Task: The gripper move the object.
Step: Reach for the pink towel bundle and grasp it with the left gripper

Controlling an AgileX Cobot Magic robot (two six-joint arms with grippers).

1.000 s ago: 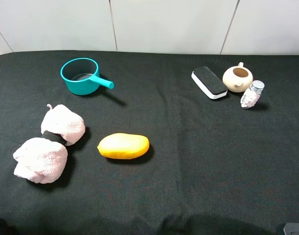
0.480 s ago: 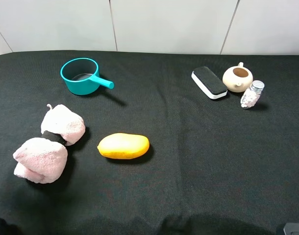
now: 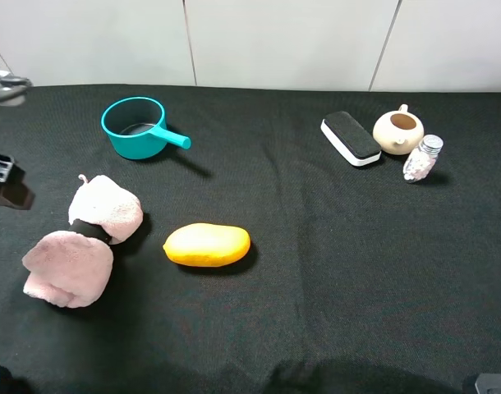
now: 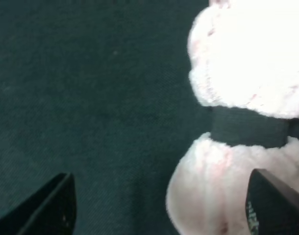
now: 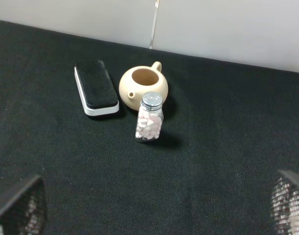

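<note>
Lying on the near left part of the black cloth, the object is seen as two pale pink fluffy lumps joined by a dark band, one lump farther back and the other nearer. It is placed just left of a yellow-orange mango and nearer than a teal saucepan, from which it is a small gap apart.

The left gripper is found at the far left edge of the table, left of the object. Its jaws are spread wide and nothing is held between them. In the left wrist view the pink lumps are seen beyond the black fingertips, one tip overlapping the edge of a lump; whether contact is made cannot be told.

The right gripper is also held with its jaws wide apart and empty. Ahead of it, at the far right of the table, a black-topped eraser, a cream teapot and a small bottle of pale pieces are grouped close together.
</note>
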